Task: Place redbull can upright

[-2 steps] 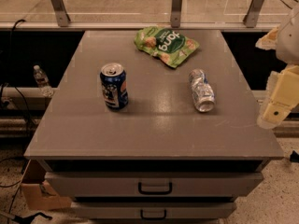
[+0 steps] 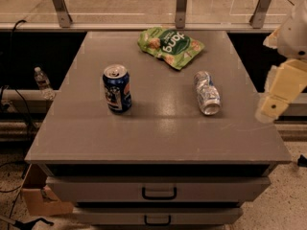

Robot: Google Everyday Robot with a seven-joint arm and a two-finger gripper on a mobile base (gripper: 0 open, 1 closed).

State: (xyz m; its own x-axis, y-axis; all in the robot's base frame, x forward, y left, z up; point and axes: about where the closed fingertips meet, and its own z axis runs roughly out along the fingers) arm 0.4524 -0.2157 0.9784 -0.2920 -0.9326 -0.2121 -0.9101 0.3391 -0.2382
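- Table (image 2: 153,143): grey top over a drawer cabinet, holds all 3 items. Nothing on it has been set right yet.
- Gripper (image 2: 276,97): cream arm end at the far-right edge of view, off the table's right side and above its level, well apart from every item. Released vs clenched: released. It carries nothing that can be seen.
- Green snack bag (image 2: 170,46): flat at far centre, not part of the job.
- Dark-blue can (image 2: 116,88): upright, left of centre. Wider than the target, so leave it alone.
- Redbull can (image 2: 207,93): slim silver can lying on its side, right of centre, long axis roughly near-to-far, one round end facing near. It sits just near-right of the bag, apart from it, and well apart from the blue can.
- Water bottle (image 2: 43,83): off the table at left, irrelevant.
- Progress, judged: approx zero. No contact or grasp yet and the can is still down. Left to do: reach in from the right, grab the can across its body, lift, rotate to vertical, set it on its base, let go.
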